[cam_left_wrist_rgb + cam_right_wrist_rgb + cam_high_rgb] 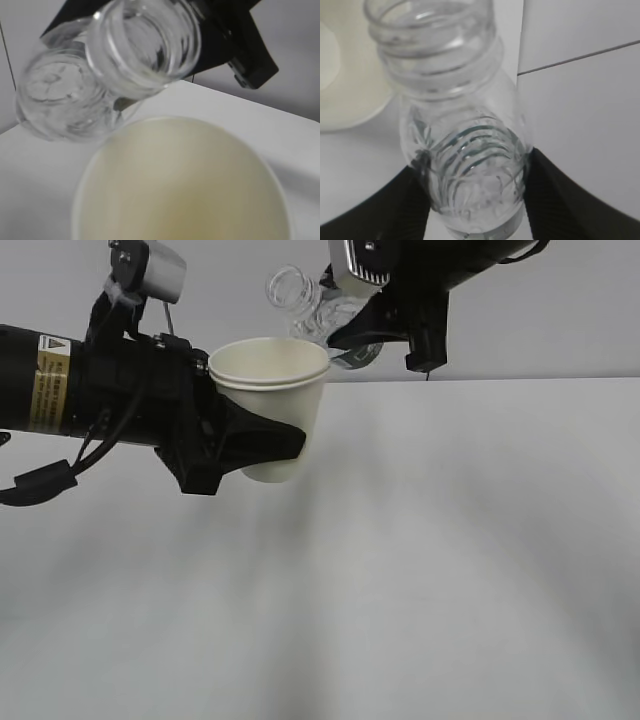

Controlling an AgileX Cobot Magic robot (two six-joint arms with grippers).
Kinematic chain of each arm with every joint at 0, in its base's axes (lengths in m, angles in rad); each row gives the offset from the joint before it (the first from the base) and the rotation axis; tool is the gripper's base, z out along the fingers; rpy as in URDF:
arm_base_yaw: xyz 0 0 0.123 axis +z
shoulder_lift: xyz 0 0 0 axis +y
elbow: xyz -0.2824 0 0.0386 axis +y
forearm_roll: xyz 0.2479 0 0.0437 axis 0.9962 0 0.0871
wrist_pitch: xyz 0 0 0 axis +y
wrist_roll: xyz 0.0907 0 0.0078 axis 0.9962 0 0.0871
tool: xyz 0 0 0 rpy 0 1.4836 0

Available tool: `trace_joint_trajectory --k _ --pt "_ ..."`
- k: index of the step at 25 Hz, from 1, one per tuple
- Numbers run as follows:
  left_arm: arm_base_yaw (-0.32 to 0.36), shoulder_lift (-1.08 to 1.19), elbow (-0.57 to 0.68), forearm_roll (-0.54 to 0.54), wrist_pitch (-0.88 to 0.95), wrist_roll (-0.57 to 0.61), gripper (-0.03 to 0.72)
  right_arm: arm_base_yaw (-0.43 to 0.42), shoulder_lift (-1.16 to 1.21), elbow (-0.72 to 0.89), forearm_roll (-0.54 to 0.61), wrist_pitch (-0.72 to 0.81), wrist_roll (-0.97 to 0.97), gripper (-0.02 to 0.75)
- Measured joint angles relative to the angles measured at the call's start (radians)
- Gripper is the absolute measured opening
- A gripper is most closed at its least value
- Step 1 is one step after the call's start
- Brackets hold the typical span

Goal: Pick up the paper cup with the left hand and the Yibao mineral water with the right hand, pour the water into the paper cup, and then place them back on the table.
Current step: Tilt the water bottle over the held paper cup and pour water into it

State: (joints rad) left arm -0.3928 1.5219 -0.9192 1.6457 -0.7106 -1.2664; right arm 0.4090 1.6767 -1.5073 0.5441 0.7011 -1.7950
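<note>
My left gripper [262, 445] is shut on the cream paper cup [272, 400] and holds it upright above the white table [470, 540]. In the left wrist view the cup's open mouth [185, 185] fills the lower frame, and my own fingers are hidden. My right gripper [352, 338] is shut on the clear Yibao mineral water bottle [305, 302], tilted with its uncapped mouth [285, 285] up and to the left, just behind and above the cup's rim. The bottle [465, 145] sits between black fingers [560, 200] in the right wrist view. The bottle [100, 70] hangs over the cup's far rim.
A pale wall [560, 320] rises behind the table's far edge. The cup's rim [340, 75] shows at the left of the right wrist view.
</note>
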Motion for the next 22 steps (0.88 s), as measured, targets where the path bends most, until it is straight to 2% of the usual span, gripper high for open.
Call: trace_joint_trajectory --k 10,22 --pt "-0.006 0.001 -0.028 0.009 0.028 -0.001 0.368 0.030 0.000 -0.002 -0.079 -0.078 -0.034 0.430" --pt "-0.006 0.001 -0.029 -0.017 0.040 -0.001 0.367 0.033 0.000 -0.002 -0.083 -0.129 -0.236 0.430"
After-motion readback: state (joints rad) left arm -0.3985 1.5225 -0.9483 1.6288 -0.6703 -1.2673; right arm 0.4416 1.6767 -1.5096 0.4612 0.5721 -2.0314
